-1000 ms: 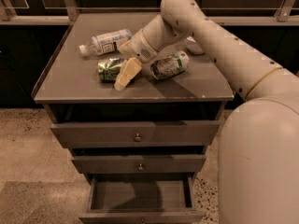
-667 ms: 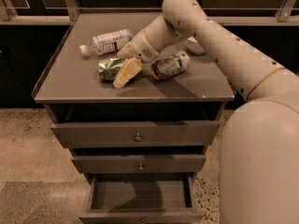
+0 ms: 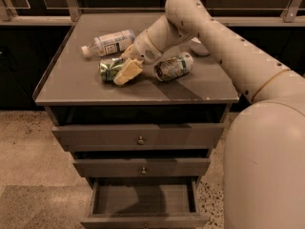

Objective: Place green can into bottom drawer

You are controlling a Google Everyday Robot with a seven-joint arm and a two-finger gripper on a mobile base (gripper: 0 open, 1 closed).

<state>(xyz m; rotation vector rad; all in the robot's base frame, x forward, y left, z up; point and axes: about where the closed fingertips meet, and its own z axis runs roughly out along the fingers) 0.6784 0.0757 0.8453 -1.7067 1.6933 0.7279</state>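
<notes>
Two cans, the green can (image 3: 108,69) and striped can (image 3: 173,67); one bottle (image 3: 108,43); three drawers (image 3: 138,136), bottom drawer (image 3: 143,202) open. Your gripper (image 3: 127,67) is at the green can, and you cannot tell its grip.

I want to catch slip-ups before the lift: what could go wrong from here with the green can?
1. The green can lies on its side under the gripper; being round, it may roll or slip out.
2. The plastic bottle and the striped can lie close by, so the arm could knock them.
3. The bottom drawer is open but sits low under two shut drawers; a high release might miss it.
</notes>
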